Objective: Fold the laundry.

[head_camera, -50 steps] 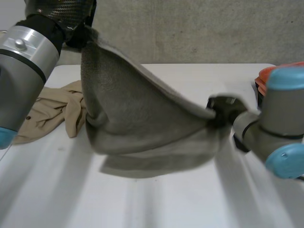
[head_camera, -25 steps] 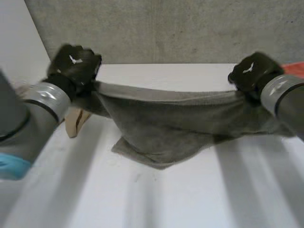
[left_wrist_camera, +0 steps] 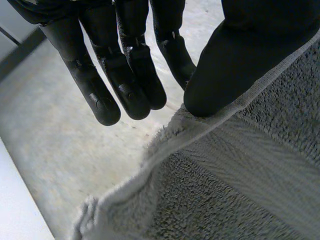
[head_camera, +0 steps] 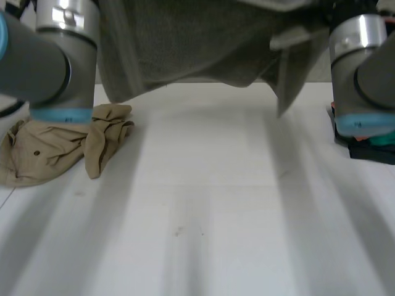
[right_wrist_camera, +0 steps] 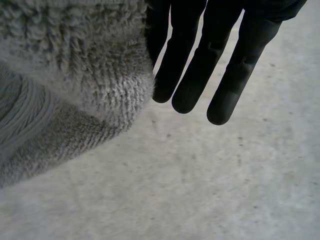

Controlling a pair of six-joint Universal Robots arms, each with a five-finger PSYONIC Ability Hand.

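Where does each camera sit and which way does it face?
Head view: between and behind the arms, facing down at the white table; left arm and right arm raised, grey towel hanging between them, beige garment on the table.
Left wrist view: on the left wrist, facing along the left hand, whose thumb lies on the towel's hem.
Right wrist view: on the right wrist, facing along the right hand, bunched towel beside it.
Shared: all three see the towel.

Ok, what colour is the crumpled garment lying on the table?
The garment is tan, clearest in the head view.
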